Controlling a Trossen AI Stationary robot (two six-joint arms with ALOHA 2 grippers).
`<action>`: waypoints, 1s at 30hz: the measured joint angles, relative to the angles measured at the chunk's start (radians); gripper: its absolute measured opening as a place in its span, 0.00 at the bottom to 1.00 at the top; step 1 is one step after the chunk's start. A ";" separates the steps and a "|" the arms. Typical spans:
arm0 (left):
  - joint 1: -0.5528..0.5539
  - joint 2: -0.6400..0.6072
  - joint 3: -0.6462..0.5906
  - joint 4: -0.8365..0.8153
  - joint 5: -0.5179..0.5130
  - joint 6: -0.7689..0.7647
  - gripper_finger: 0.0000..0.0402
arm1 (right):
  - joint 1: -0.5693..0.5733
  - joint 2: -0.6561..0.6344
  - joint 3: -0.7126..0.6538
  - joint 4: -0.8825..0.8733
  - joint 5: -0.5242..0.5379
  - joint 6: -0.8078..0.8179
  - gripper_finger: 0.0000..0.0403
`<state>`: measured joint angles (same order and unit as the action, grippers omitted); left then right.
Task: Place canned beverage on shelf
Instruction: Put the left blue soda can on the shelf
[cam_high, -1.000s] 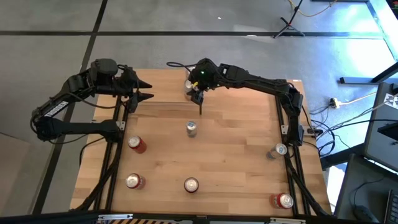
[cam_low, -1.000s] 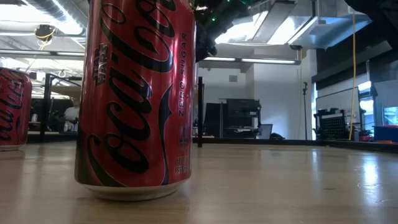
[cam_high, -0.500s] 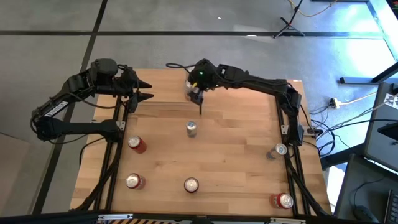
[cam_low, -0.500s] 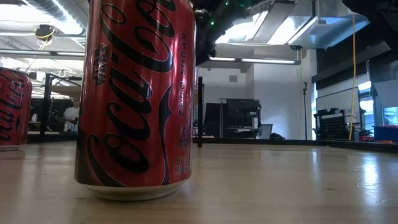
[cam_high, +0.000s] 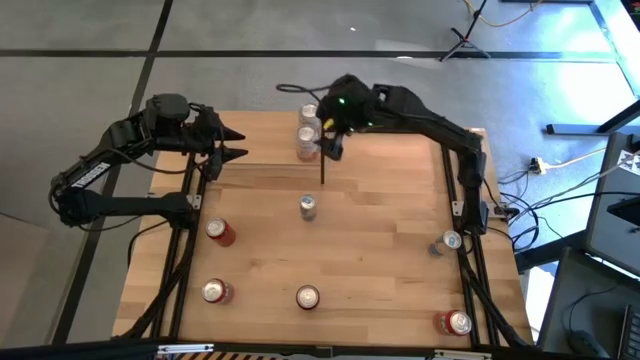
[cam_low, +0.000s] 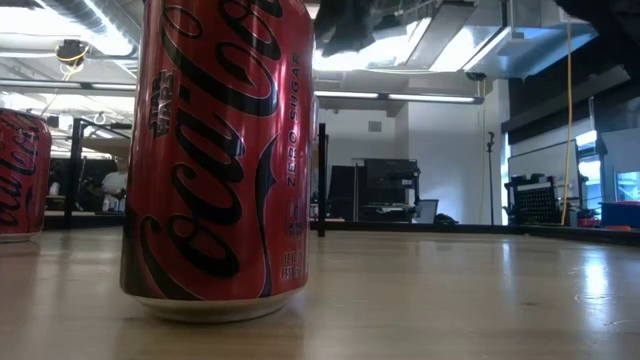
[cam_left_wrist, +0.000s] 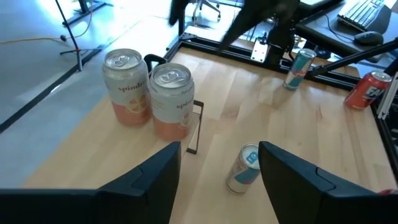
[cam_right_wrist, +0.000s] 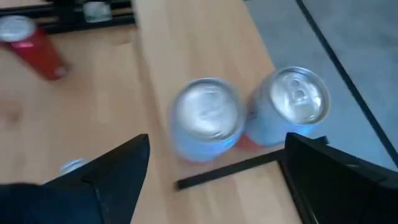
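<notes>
Cans on shelf: two pale cans with orange lower halves stand upright and touching, one (cam_left_wrist: 170, 99) nearer the thin black post (cam_left_wrist: 194, 127), the other (cam_left_wrist: 127, 86) just behind it; in the high view they show at the far middle of the counter.
Shelf: the small raised board (cam_high: 270, 152) at the far edge of the counter (cam_high: 380, 250); both pale cans appear to rest on it, near its right end.
Right hand: (cam_high: 333, 141) just beside the two cans, a little above them, its fingers (cam_right_wrist: 329, 180) spread wide apart with nothing between them; its own camera looks down on both can tops.
Left hand: (cam_high: 232, 145) waits over the shelf's left end, fingers apart and holding nothing.
Done so far: going by how things lie, at least one can is set on the shelf and the right hand has let go of it.
Left to do: six cans stand out on the open counter — a silver one (cam_high: 307, 207) just in front of the shelf, a red one (cam_high: 219, 231) toward the left, two (cam_high: 215, 292) (cam_high: 307, 297) along the near edge, one (cam_high: 447, 241) by the right frame, and a red one (cam_high: 453, 322) at the near right corner.
Judgement: if every can is meant for the shelf, the job is in its early part.
</notes>
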<state>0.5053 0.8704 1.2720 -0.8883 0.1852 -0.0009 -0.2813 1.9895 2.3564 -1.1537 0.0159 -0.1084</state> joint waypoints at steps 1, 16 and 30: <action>-0.001 0.000 0.000 0.000 0.000 0.004 0.52 | 0.019 -0.022 -0.013 -0.003 0.002 0.004 0.89; -0.239 0.156 0.000 0.077 -0.105 -0.126 0.52 | 0.197 -0.356 -0.496 -0.065 0.076 0.055 0.76; -0.434 0.271 -0.265 0.349 -0.190 -0.311 0.52 | 0.198 -0.610 -1.202 0.558 -0.103 0.191 0.74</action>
<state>0.0716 1.1412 1.0075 -0.5389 -0.0052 -0.3120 -0.0831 1.3796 1.1545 -0.5959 -0.0867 0.0823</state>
